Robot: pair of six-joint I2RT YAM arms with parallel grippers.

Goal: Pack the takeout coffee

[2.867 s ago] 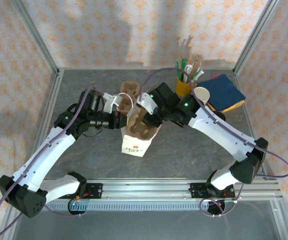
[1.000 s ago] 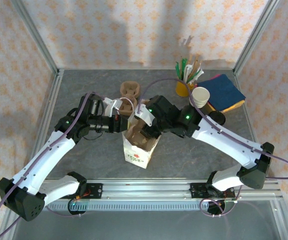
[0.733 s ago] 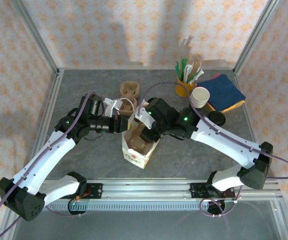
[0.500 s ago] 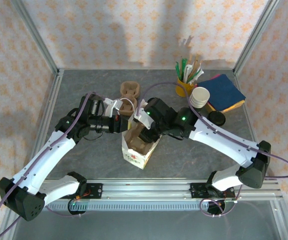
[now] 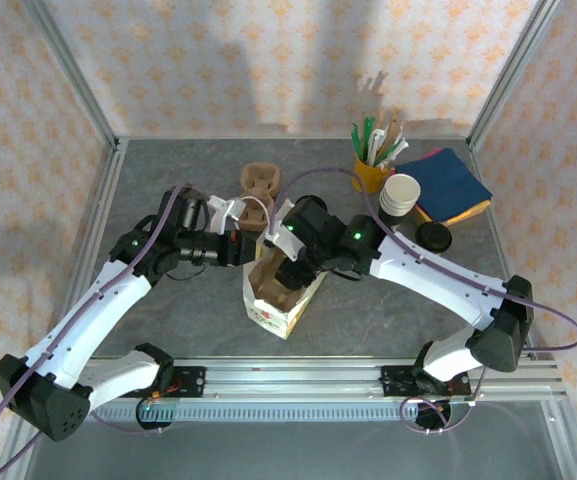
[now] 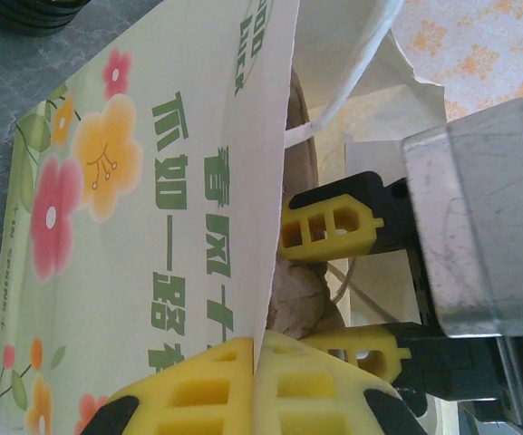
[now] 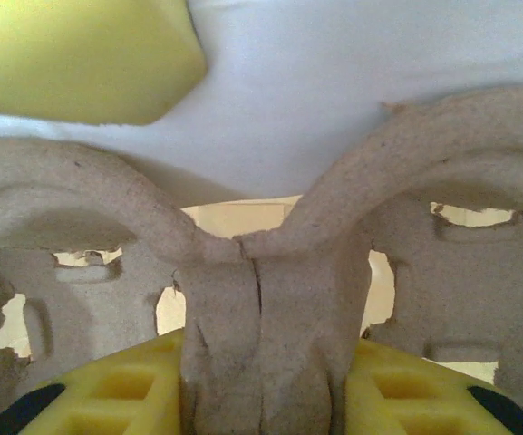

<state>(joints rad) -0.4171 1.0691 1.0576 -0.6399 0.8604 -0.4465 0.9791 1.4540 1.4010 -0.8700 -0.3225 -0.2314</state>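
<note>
A flower-printed white paper bag (image 5: 280, 296) stands open at mid-table. My left gripper (image 6: 256, 349) is shut on the bag's (image 6: 152, 227) rim, and it reaches the rim from the left (image 5: 251, 244). My right gripper (image 5: 290, 262) reaches down into the bag's mouth, shut on the middle ridge of a brown pulp cup carrier (image 7: 261, 299). Its yellow fingers (image 6: 329, 227) show inside the bag beside the carrier (image 6: 299, 294). The takeout coffee (image 5: 434, 236) stands at the right, its round black lid facing up.
A second brown pulp carrier (image 5: 260, 180) lies behind the bag. A stack of white cups (image 5: 400, 195), a yellow cup of sticks and straws (image 5: 373, 165) and blue and yellow napkins (image 5: 453, 185) occupy the back right. Metal frame posts border the table.
My right gripper has sunk the carrier deeper into the bag, shifting slightly left. The left gripper has kept its hold on the rim.
</note>
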